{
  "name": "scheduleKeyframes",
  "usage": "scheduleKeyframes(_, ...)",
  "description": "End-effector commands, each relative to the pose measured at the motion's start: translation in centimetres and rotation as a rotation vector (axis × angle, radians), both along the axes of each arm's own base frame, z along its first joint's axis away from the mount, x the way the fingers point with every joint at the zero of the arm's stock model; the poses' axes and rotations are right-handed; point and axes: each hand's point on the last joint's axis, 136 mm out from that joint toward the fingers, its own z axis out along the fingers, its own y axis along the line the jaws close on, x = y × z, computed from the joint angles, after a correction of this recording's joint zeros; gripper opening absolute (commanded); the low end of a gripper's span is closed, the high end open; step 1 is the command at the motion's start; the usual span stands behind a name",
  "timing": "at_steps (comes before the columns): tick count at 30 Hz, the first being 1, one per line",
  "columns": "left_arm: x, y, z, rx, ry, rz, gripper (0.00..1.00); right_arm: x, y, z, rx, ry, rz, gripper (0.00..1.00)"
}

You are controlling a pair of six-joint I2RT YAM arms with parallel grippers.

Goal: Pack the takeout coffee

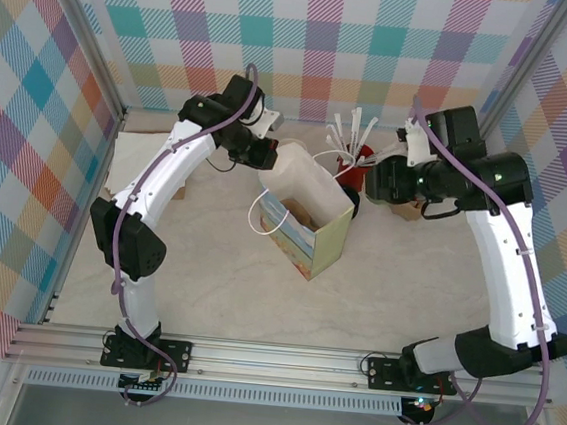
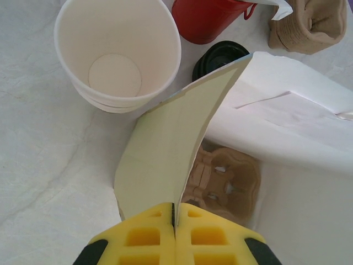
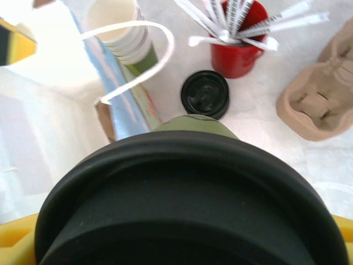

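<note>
At table centre: the gift bag (image 1: 307,225) stands open, a cardboard cup carrier (image 2: 226,185) lying in its bottom.
Left gripper: the left gripper (image 2: 175,221) is pinched tight on the bag's wall (image 2: 165,149), pulling the mouth wide from the bag's 10 o'clock side.
Right gripper: the right gripper (image 1: 393,173) hangs at the bag's 2 o'clock, clamped around the takeout coffee (image 3: 190,199); black lid on, a sliver of green cup beneath it.
Coffee position: in the air, beside the bag and not yet over its opening.
Clutter: stack of lidless cups (image 2: 117,55), stack of black lids (image 3: 204,94), red mug of wrapped straws (image 3: 237,47), spare carrier (image 3: 320,102), all at the bag's far side.
Step in hand: carrying the cup to the bag, by my read.
Next move: swing toward 9 o'clock over the mouth, clear the white handle (image 3: 135,55), lower upright into a carrier pocket.
</note>
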Motion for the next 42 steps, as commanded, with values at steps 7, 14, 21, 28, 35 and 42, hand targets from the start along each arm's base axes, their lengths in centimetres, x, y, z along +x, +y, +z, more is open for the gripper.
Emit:
scheduleKeyframes(7, -0.2, -1.0, -0.9, 0.007, 0.038, -0.002, 0.0, -1.8, 7.5, 2.2, 0.077, 0.016, 0.215, 0.82)
scheduleKeyframes(14, -0.6, -1.2, -0.8, 0.009, 0.036, -0.012, 0.0, -0.6, 11.3, 1.0, 0.073, 0.058, 0.285, 0.82)
scheduleKeyframes(21, -0.8, -1.4, -0.6, 0.008, 0.031, -0.017, 0.0, 0.3, 13.4, -2.2, 0.019, 0.157, 0.308, 0.81)
scheduleKeyframes(28, -0.9, -1.3, -0.5, 0.01, 0.03, -0.018, 0.0, 0.4, 14.8, -5.6, -0.034, 0.252, 0.339, 0.81)
scheduleKeyframes(35, -1.3, -1.0, -0.7, 0.021, 0.028, -0.015, 0.0, 0.5, 15.5, -8.2, -0.058, 0.333, 0.341, 0.81)
scheduleKeyframes(42, -1.4, -1.0, -0.8, 0.019, 0.029, -0.018, 0.0, 0.8, 15.0, -10.0, -0.115, 0.369, 0.319, 0.81)
